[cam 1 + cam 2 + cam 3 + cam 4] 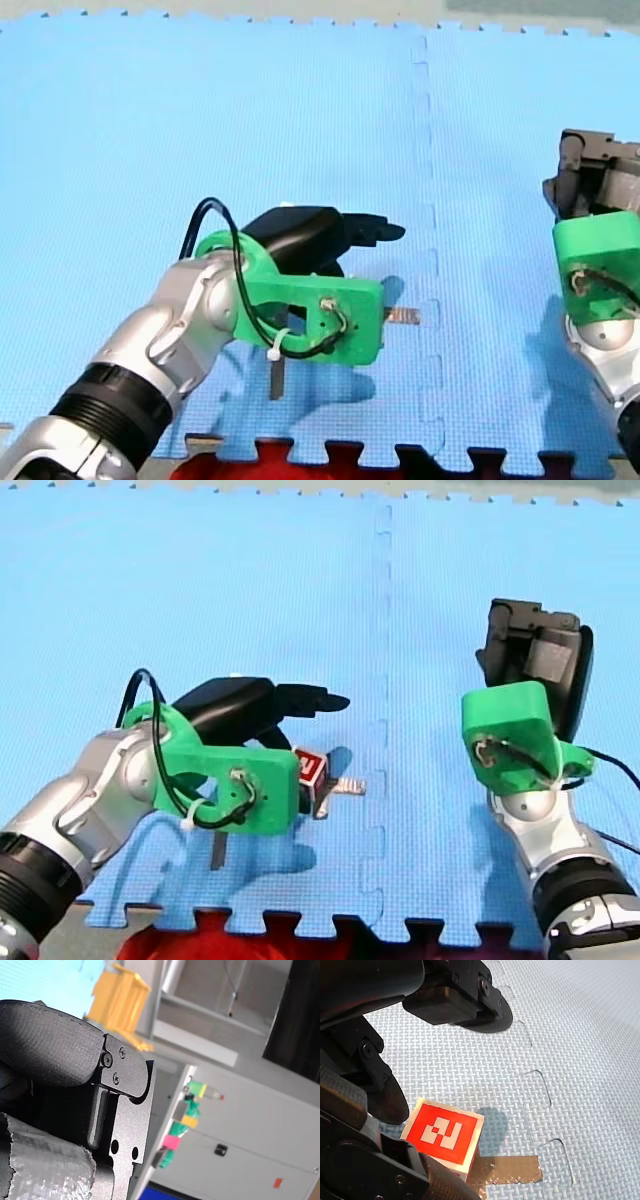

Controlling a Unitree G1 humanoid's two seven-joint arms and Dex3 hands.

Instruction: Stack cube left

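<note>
At the near edge, something red showed past the blue mat's toothed border. The left arm [90, 800], silver, sat at the near left, with a green bracket [245, 780] at its wrist and a black cable [135, 695] looped over it. Just beside the bracket, a short strip [217, 852] of tape lay flat on the blue mat.

A little farther on, the cube [308, 770] sat on the blue mat. It was red with a white pattern on its top face. A second strip [347, 786] ran out from its base.

The left hand [255, 708] hung over the cube, wide and holding nothing. In the second wrist view its black fingers [460, 1002] stood around the cube. One was well apart on the far side. Another was right at the cube's near corner, and we could not tell whether it touched.

To the right, well apart from the cube, the right arm [545, 840] stood upright with a second bracket [510, 730], also green. The right hand [535, 660] was above the mat. We could not tell whether it was wide or narrow.

A seam [387, 630] ran between the arms to the blue mat's far edge.
</note>
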